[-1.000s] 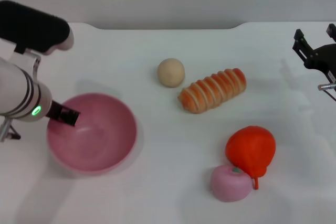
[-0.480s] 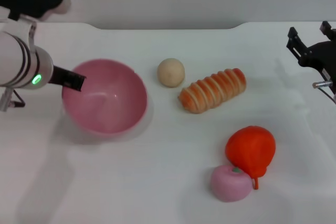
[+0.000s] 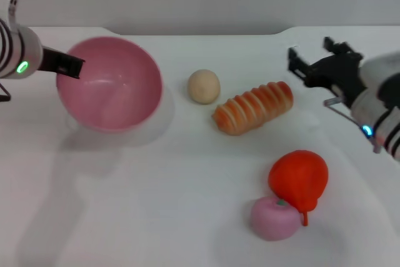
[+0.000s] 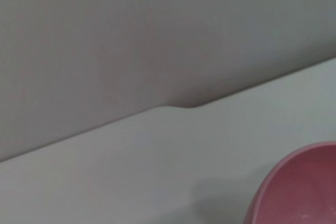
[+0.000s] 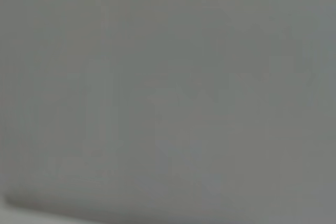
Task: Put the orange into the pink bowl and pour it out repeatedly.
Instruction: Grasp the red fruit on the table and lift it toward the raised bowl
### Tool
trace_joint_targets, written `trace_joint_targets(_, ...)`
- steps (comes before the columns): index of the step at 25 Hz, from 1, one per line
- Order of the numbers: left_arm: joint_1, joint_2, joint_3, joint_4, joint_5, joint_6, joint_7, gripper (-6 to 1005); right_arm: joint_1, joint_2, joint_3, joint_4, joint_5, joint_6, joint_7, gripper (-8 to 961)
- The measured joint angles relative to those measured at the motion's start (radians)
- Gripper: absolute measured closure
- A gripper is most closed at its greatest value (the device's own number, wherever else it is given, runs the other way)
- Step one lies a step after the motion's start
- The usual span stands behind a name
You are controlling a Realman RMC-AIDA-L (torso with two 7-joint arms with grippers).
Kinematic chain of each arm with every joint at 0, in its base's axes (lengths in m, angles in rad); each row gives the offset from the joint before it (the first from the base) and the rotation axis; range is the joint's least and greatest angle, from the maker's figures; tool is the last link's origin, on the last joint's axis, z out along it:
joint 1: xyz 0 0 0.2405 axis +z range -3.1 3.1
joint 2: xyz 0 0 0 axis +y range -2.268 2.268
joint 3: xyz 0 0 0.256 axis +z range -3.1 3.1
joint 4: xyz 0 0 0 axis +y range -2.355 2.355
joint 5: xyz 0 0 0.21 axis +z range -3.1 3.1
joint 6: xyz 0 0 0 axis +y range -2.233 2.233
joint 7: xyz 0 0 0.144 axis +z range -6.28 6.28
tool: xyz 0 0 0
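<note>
Left tool [image 3: 70, 67] gripped the pink bowl [image 3: 109, 82] by its rim, tilted, empty, far left. Right tool [image 3: 315, 67], open and empty, hovered far right. The orange [image 3: 299, 178] lay near right on the tabletop [image 3: 175, 186]. Next step, probably: the right tool picks up the orange.

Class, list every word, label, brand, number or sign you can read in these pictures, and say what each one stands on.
None can be read: the pink bowl, the orange, the bread loaf and the table are all plain. The left arm shows only a green light, no text.
</note>
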Motion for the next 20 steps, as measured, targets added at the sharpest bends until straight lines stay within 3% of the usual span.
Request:
trace_joint_targets(5,0.000,-0.001,-0.012,-0.016,0.006,0.026,0.010,957,-0.160,0.001,0.023,-0.462,-0.113,0.396,-0.011,171)
trace_joint_targets(8,-0.006,-0.001,-0.020,-0.045,0.005,0.053,0.022,957,-0.188,0.001,0.072,-0.715,-0.144,0.691,-0.068,171)
trace_joint_targets(13,-0.032,-0.002,-0.045,-0.109,-0.003,0.087,0.037,957,-0.111,0.000,0.181,-0.959,-0.116,1.168,-0.117,172)
trace_joint_targets(20,-0.053,-0.001,-0.085,-0.163,-0.008,0.117,0.063,957,-0.002,-0.001,0.302,-1.076,-0.054,1.536,-0.218,172)
